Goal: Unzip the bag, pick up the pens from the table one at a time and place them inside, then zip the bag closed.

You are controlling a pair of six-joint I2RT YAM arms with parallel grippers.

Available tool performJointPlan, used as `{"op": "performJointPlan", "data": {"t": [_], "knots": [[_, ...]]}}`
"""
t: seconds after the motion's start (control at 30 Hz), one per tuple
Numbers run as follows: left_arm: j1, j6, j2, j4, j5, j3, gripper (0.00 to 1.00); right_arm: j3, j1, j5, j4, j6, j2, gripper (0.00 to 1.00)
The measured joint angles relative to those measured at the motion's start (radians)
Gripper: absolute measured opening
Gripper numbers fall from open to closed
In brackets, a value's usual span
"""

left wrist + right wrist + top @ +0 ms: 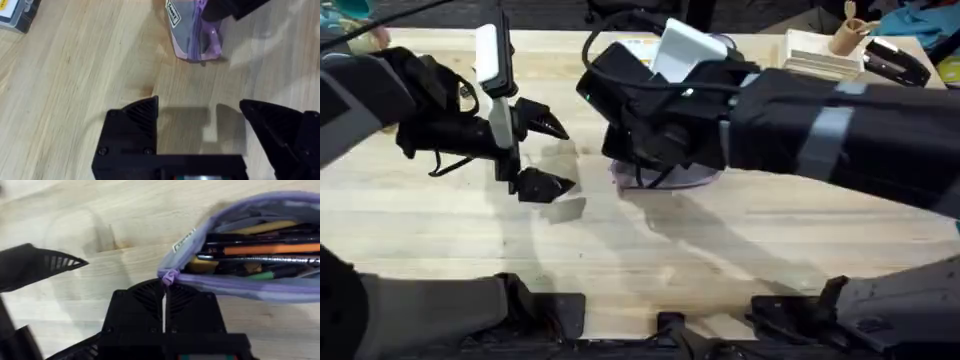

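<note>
Right gripper (164, 311): fingers pressed together, clamped on the lilac zipper tab (170, 276) at the end of the bag (260, 285). In the overhead view the right arm reaches across the middle and covers most of the bag (695, 180); a bit of lilac-grey fabric shows under it, mid-table.

Bag is open. Wrist view looks into the mouth: pens (260, 236) lying lengthwise inside, black ones plus an orange barrel (272, 249), a yellow one (265, 227) and a green tip (265, 275). White label (184, 240) on the bag's end.

Left gripper (545, 155): jaws wide apart, holding nothing, above bare table (620, 260) just left of the bag, not touching it. Its own wrist view shows both black fingers (142, 112) spread with wood grain between them, and the bag's end (192, 35) farther off with the right gripper's black tip over it.

Other gripper's finger (35, 265) shows in the right wrist view, apart from the bag.

Far side of table: white box (685, 50), wooden tray (820, 55) with a cup of utensils (848, 32). Plastic box (12, 12) at the edge of the left wrist view, well apart from the bag.
</note>
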Motion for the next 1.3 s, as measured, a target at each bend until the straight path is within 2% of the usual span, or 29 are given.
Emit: {"op": "performJointPlan", "data": {"t": [0.23, 0.4, 0.6, 0.73, 1.03, 1.1, 1.2, 1.23, 1.27, 1.3], "knots": [[0.0, 0.0, 0.0, -0.002, 0.005, 0.0, 0.993, -0.001, -0.001, -0.003, -0.01, 0.0, -0.083, 0.032], [-0.021, 0.0, 0.0, 0.009, 0.036, 0.0, 0.993, -0.006, -0.002, -0.007, -0.013, 0.0, -0.097, 0.032], [-0.078, 0.001, 0.014, 0.051, 0.083, 0.0, 0.993, -0.009, -0.002, -0.007, -0.012, 0.0, -0.097, 0.031], [-0.119, 0.0, 0.085, 0.088, 0.117, 0.0, 0.993, -0.009, -0.002, -0.007, -0.011, 0.0, -0.097, 0.031], [-0.186, 0.0, 0.23, 0.163, 0.262, 0.0, 0.993, -0.009, -0.002, -0.007, -0.011, 0.0, -0.096, 0.03], [-0.228, 0.0, 0.262, 0.18, 0.289, 0.0, 0.993, -0.009, -0.002, -0.007, -0.011, 0.0, -0.097, 0.03], [-0.254, -0.012, 0.274, 0.21, 0.299, 0.0, 0.995, -0.009, -0.002, -0.007, -0.011, 0.0, -0.096, 0.03], [-0.261, -0.024, 0.274, 0.222, 0.302, 0.0, 0.967, -0.009, -0.003, -0.007, -0.011, 0.0, -0.097, 0.03], [-0.277, -0.064, 0.275, 0.259, 0.313, 0.0, 0.659, -0.009, -0.01, -0.008, -0.013, 0.0, -0.097, 0.029], [-0.281, -0.076, 0.275, 0.267, 0.314, 0.0, 0.514, -0.009, -0.013, -0.01, -0.014, 0.0, -0.096, 0.029]]}}
